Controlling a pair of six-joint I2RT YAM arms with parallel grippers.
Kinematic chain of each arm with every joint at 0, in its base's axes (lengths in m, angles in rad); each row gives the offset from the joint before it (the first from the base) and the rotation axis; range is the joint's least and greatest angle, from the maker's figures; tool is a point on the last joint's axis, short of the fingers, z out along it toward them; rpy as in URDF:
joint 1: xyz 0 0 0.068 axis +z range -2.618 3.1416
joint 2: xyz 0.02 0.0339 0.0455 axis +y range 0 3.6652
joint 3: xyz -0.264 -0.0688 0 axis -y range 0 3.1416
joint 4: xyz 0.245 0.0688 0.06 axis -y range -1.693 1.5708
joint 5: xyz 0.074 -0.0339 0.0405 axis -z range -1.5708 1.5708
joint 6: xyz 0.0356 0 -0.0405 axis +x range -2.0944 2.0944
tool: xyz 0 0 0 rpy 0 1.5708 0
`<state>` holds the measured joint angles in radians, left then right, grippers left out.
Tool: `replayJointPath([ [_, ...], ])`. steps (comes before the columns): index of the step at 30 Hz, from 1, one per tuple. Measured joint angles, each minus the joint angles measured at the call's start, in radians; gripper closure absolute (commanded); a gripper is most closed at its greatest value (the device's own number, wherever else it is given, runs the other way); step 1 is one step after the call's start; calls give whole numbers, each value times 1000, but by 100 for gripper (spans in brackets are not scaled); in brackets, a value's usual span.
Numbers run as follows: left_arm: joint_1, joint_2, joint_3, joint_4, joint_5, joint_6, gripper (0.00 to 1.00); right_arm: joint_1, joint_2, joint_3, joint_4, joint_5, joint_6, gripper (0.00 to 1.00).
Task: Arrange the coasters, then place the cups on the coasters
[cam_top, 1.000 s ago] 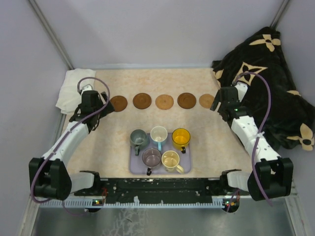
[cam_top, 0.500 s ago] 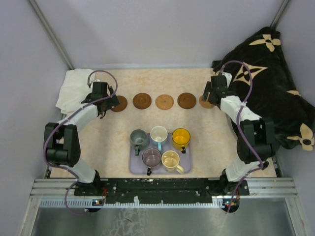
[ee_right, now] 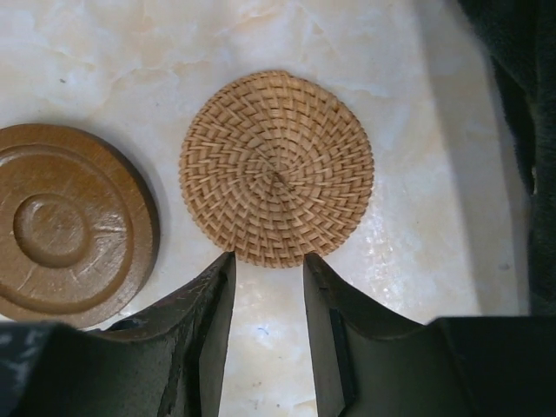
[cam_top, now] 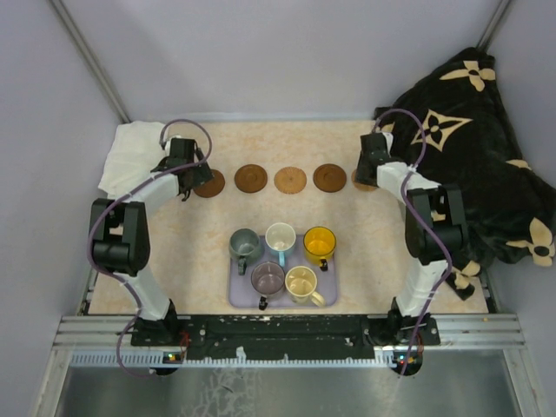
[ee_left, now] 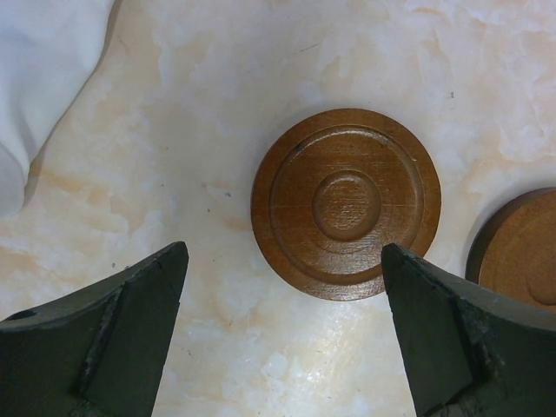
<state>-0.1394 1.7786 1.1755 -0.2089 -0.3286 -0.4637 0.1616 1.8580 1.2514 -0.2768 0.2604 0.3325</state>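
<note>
From above, five coasters are lying in a row across the far part of the tabletop [cam_top: 174, 252]. The left end coaster [cam_top: 209, 184] and the right end coaster [cam_top: 362, 180] are each partly hiding under an arm. The left arm [cam_top: 152, 195] is reaching to the left end, and the right arm [cam_top: 395, 178] is reaching to the right end. At 6 o'clock from the row, a purple tray [cam_top: 328, 294] is sitting with all five cups on it. The grey-green cup [cam_top: 244, 243], the white cup [cam_top: 280, 236] and the yellow cup [cam_top: 319, 241] are standing at the back. The purplish cup [cam_top: 268, 278] and the cream cup [cam_top: 301, 281] are standing at the front. A white cloth [cam_top: 130, 156] is lying at 9 o'clock, and a dark blanket [cam_top: 469, 156] is lying at 3 o'clock.

In the left wrist view, the left fingers [ee_left: 113, 339] are standing wide apart and holding nothing. The left end coaster is lying flat at 12 o'clock from them, between the two tips.

In the right wrist view, the right fingers [ee_right: 208, 347] are standing with only a thin gap between them, and nothing is in it. The right end coaster, a woven tan one, is lying flat at 12 o'clock, just beside the tips. Whether they are touching it cannot be told. A brown coaster [ee_right: 65, 226] is lying at its 9 o'clock.
</note>
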Motion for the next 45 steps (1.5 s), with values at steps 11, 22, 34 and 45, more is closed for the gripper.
replayJointPath([
  [11, 0, -14, -21, 21, 47, 17, 3, 46, 75, 113, -8, 32, -26, 63],
  [22, 0, -47, -35, 27, 62, 24, 2, 36, 162, 144, -34, 48, -12, 62],
  [34, 0, -48, -47, 26, 68, 24, 2, 17, 162, 144, -21, 2, -1, 62],
  [45, 0, -100, -76, 50, 68, 34, 6, 42, 87, 144, 1, -50, -63, 61],
])
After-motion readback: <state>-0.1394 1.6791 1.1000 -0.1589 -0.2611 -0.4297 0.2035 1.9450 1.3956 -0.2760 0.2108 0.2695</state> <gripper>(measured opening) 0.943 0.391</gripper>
